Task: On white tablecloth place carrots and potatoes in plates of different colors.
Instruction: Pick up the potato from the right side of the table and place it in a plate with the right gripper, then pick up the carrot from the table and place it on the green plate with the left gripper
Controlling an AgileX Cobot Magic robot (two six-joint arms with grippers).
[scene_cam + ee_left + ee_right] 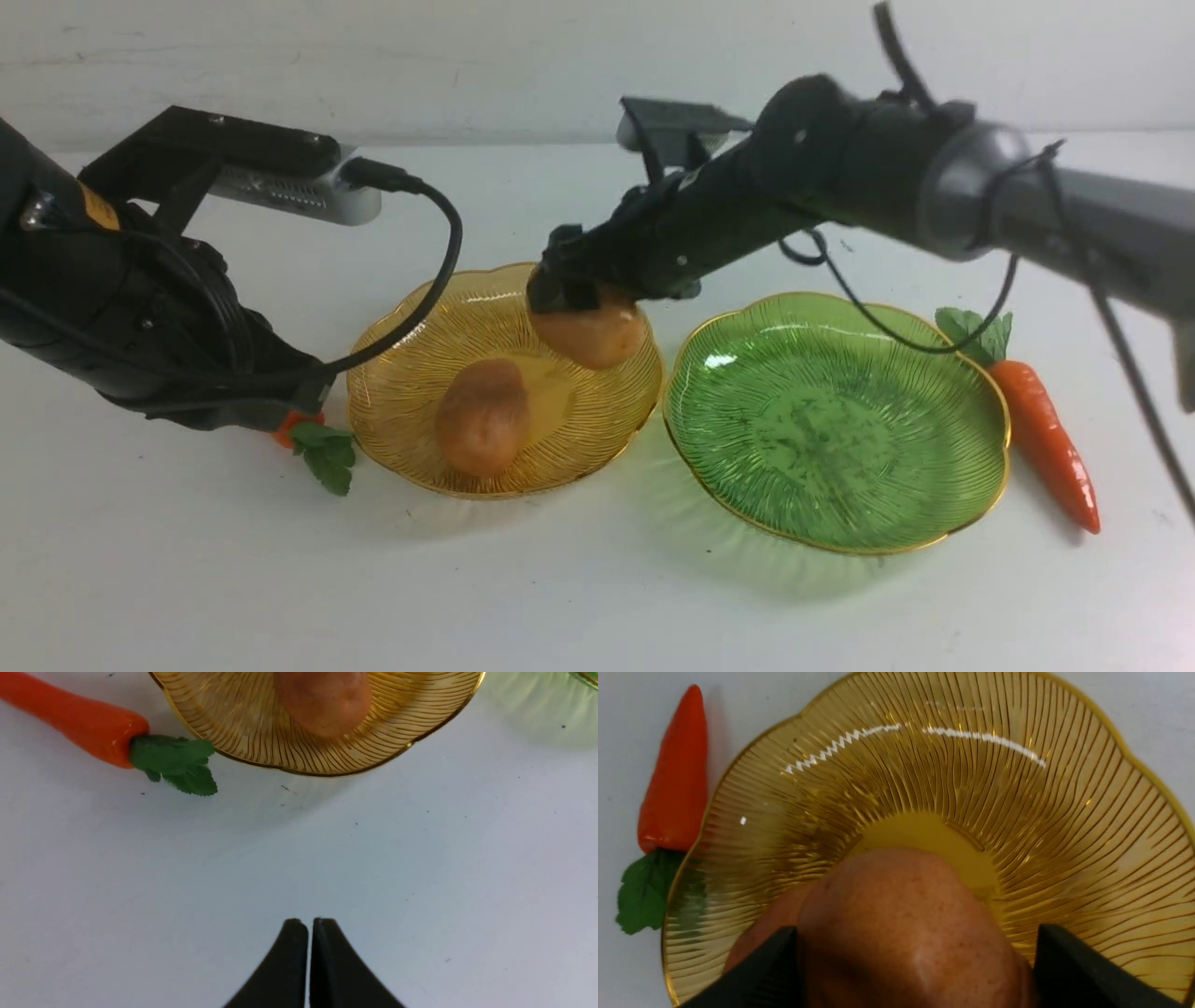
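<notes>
Reaching across from the right, the right tool [569, 299] has a black finger on each side of the held potato [593, 338]. Its jaws are spread just as wide as the potato and press on it. This potato is over the far right part of the yellow plate [401, 392]. I cannot tell if it touches the plate.

The other potato [483, 415] lies in the yellow plate, near the middle and a bit to the near side. It is tan and lumpy, and no tool touches it. The two potatoes are close together.

The green plate [840, 420] sits just to the right of the yellow plate. Their gold rims are almost touching. Both plates rest on the white tablecloth [560, 597], which has small dark specks.

The long carrot [1046, 439] lies on the cloth just beside the right edge of the green plate. Its green leaves point to the far side and its thin tip points to the near side.

The short carrot [79, 718] lies on the cloth just left of the yellow plate, with its leaves close to the rim. In the front view the left arm is in front of it and hides most of it.

The left tool [308, 926] has its two black fingers pressed together with nothing between them. It is above bare cloth, on the near side of the yellow plate.
</notes>
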